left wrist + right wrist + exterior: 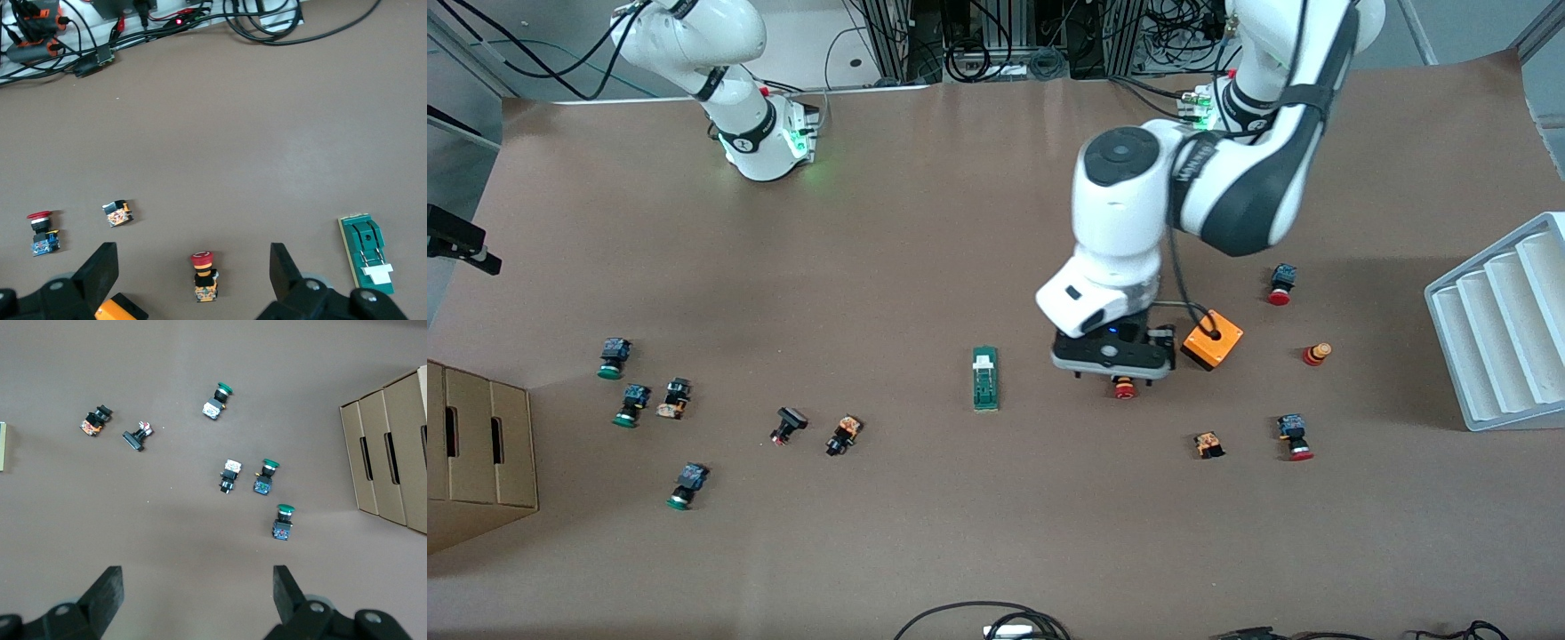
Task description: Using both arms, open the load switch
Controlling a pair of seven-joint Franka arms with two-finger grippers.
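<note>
The load switch [985,378], a narrow dark-green bar with a white tab, lies flat near the table's middle. It also shows in the left wrist view [367,253]. My left gripper [1123,378] hangs well above the table beside it, toward the left arm's end. The left gripper [193,259] is open and holds nothing; a red-capped button [203,277] lies on the table well below its fingers. An orange cube [1211,340] sits below that hand. The right arm rises out of the front view. Its gripper [197,587] is open and empty, high over the right arm's end of the table.
Green-capped buttons [614,358] and other small buttons [265,477] are scattered toward the right arm's end, near a cardboard box [476,453]. Red-capped buttons [1294,437] lie toward the left arm's end, by a white ribbed rack [1503,329]. Cables [996,622] lie at the edge nearest the front camera.
</note>
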